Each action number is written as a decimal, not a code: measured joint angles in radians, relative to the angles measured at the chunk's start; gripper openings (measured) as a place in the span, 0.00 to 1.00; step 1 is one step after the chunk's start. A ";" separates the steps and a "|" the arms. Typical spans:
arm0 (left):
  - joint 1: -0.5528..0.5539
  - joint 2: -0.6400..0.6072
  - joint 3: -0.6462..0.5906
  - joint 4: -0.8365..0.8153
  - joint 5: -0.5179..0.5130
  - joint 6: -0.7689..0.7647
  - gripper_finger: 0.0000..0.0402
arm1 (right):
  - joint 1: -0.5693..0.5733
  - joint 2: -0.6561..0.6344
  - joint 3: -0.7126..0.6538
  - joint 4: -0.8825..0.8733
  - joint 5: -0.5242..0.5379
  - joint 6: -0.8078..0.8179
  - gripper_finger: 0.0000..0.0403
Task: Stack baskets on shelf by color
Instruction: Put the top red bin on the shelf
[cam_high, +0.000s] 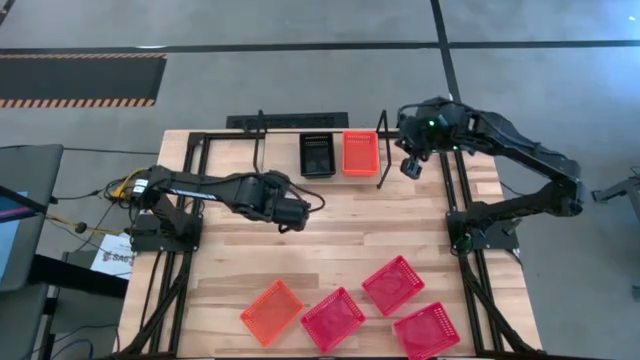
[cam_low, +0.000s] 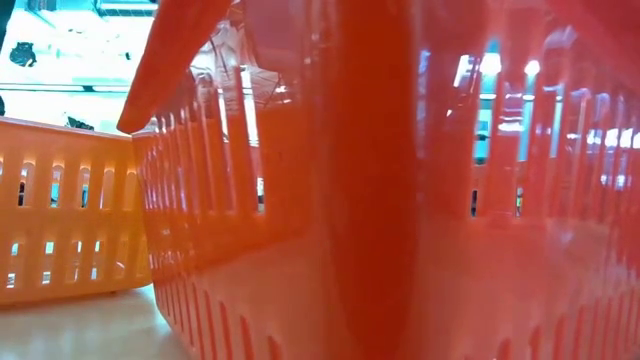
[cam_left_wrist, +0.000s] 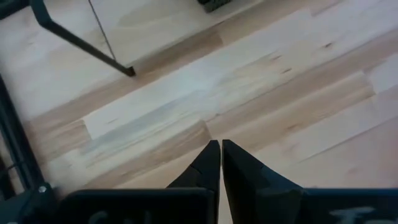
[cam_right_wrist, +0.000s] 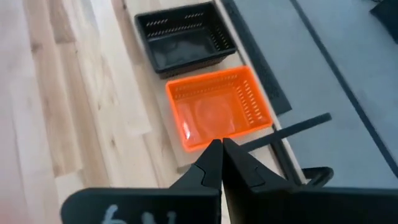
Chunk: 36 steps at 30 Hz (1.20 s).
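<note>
Both sets of fingers are clenched on nothing: the right gripper (cam_right_wrist: 221, 144) tilted toward the shelf's orange stack (cam_right_wrist: 217, 112), the left gripper (cam_left_wrist: 221, 144) above bare surface (cam_left_wrist: 298, 93). Descending clenched would likely knock the orange stack against the black stack (cam_right_wrist: 185, 34)

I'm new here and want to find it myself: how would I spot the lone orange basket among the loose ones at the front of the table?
Look at the near edge of the wooden table, where four loose baskets lie in a row. The orange basket is the one at the left end. Its three neighbours, such as the nearest red basket, are all red.
</note>
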 joint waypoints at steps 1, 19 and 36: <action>0.006 -0.003 -0.011 0.021 -0.002 0.004 0.01 | 0.008 -0.002 0.000 -0.016 -0.001 0.004 0.07; 0.215 -0.008 -0.022 0.038 -0.097 0.425 0.01 | 0.247 -0.009 -0.007 -0.514 -0.026 0.769 0.05; 0.311 -0.008 -0.022 0.040 -0.062 0.788 0.01 | 0.808 0.048 -0.342 -0.179 -0.057 1.644 0.09</action>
